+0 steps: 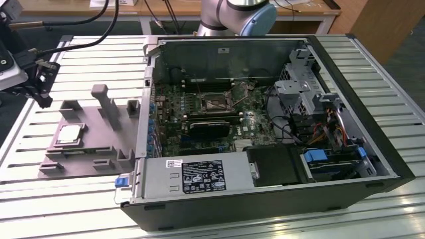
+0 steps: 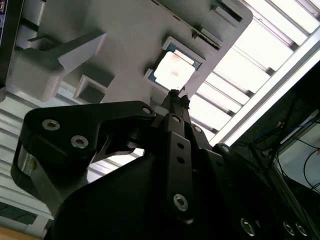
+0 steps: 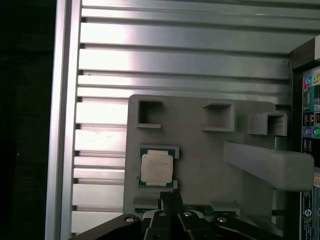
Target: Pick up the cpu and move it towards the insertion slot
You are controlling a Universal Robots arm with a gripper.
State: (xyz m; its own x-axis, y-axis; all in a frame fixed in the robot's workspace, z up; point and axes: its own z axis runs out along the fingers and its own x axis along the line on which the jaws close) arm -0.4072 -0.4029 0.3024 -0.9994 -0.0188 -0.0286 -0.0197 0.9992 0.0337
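Observation:
The cpu (image 1: 69,134) lies flat in a recess of the grey fixture plate (image 1: 79,167) at the exterior view's left, its silvery top up. In both wrist views it shows as a pale square chip (image 3: 157,168) (image 2: 173,70) just beyond the fingertips. My gripper (image 1: 43,101) hangs above the table, up and to the exterior view's left of the chip, apart from it. Its black fingers (image 3: 170,196) (image 2: 174,96) are pressed together, shut on nothing. The insertion slot (image 1: 214,102) sits on the motherboard inside the open computer case, a silvery frame with a dark centre.
The open black computer case (image 1: 345,164) stands on a slatted aluminium table (image 1: 99,55). Grey upright posts (image 1: 106,107) rise from the fixture plate beside the chip. The case's metal wall (image 1: 147,84) stands between fixture and motherboard. Cables (image 1: 79,27) run from the gripper.

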